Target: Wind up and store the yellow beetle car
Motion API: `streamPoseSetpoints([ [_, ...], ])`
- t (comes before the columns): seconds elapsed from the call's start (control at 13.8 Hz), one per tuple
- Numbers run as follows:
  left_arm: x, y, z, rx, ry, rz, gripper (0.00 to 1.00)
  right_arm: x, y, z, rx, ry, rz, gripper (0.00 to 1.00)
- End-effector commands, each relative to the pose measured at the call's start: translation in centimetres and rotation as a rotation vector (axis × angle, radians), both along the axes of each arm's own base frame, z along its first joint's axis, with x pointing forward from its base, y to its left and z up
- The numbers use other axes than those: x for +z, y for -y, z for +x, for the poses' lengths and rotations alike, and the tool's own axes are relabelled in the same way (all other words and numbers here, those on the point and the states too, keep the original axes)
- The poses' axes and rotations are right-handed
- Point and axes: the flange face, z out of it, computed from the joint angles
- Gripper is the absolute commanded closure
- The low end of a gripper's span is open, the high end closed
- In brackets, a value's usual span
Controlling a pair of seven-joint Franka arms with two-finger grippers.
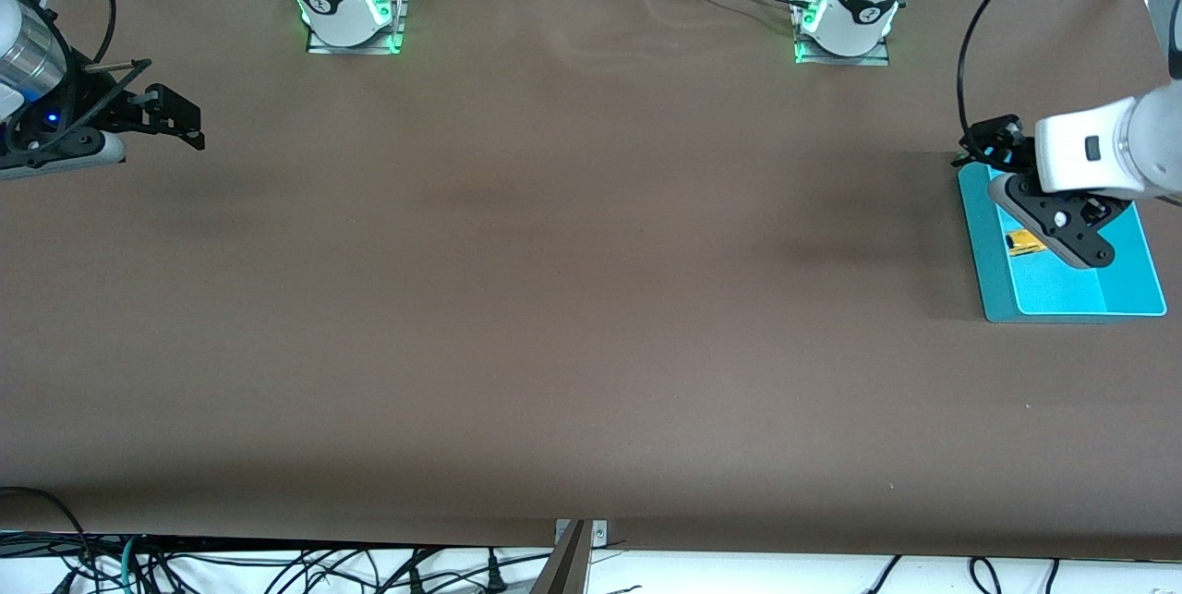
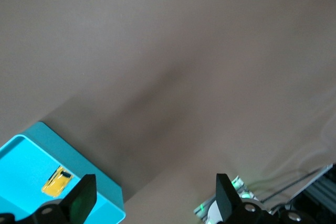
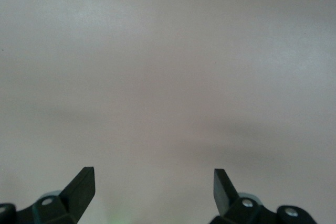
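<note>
Left tool hangs over the teal tray at the left arm's end of the brown surface in the front view, its arm reaching in from the side with the wrist bent down. Just beside the tool, the yellow beetle car lies in the tray. Right tool waits above bare surface at the right arm's end.

From the left wrist view, the left tool's fingers are spread and hold nothing; the car rests inside the tray. It looks light, rigid and smooth, likely slippery; pinching across its flat sides seems safest.

From the right wrist view, the right tool's fingers are spread over empty surface.
</note>
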Motion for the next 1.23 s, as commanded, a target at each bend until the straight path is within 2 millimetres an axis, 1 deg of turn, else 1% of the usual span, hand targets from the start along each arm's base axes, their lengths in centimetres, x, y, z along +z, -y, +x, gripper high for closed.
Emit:
streamPoseSetpoints([
  [0.0, 1.0, 1.9, -1.4, 0.013, 0.034, 0.038, 0.0, 0.7, 0.1, 0.3, -0.01, -0.005, -0.009, 0.0],
  [0.07, 1.1, 2.2, -1.5, 0.016, 0.035, 0.042, 0.0, 0.7, 0.1, 0.3, -0.01, -0.005, -0.009, 0.0],
  [0.15, 0.9, 3.2, -1.6, 0.013, 0.033, 0.052, 0.0, 0.7, 0.1, 0.3, -0.01, -0.005, -0.009, 0.0],
  [0.22, 0.6, 3.0, -1.4, 0.048, 0.03, 0.085, 0.0, 0.7, 0.1, 0.3, -0.01, -0.005, -0.009, 0.0],
  [0.29, 0.7, 3.2, -1.6, 0.075, 0.032, 0.085, 0.0, 0.6, 0.1, 0.3, -0.01, -0.006, -0.009, 0.0],
  [0.44, 1.1, 2.7, -2.5, 0.136, 0.048, 0.075, 0.0, 0.6, 0.1, 0.3, -0.012, -0.006, -0.007, 0.0],
  [0.51, 1.7, 1.9, -2.8, 0.164, 0.115, 0.085, 0.0, 0.6, 0.1, 0.3, -0.012, -0.006, -0.007, 0.0],
  [0.65, 1.6, 1.6, -4.1, 0.188, 0.225, 0.094, 0.0, 0.5, 0.1, 0.3, -0.01, -0.008, -0.007, 0.0],
  [0.73, 1.6, 1.6, -4.9, 0.21, 0.235, 0.088, 0.0, 0.5, 0.1, 0.3, -0.01, -0.008, -0.007, 0.0],
  [0.87, 1.4, 1.7, -5.9, 0.395, 0.225, 0.081, 0.0, 0.5, 0.1, 0.3, -0.012, -0.008, -0.007, 0.0],
  [0.94, 1.3, 2.6, -6.3, 0.477, 0.223, 0.101, 0.0, 0.5, 0.1, 0.3, -0.01, -0.008, -0.005, 0.0],
  [1.02, 1.3, 2.8, -6.2, 0.514, 0.222, 0.107, 0.0, 0.6, 0.1, 0.3, -0.012, -0.006, -0.006, 0.0],
  [1.16, 1.0, 2.2, -5.8, 0.509, 0.216, 0.107, 0.0, 0.5, 0.1, 0.3, -0.012, -0.008, -0.004, 0.0],
])
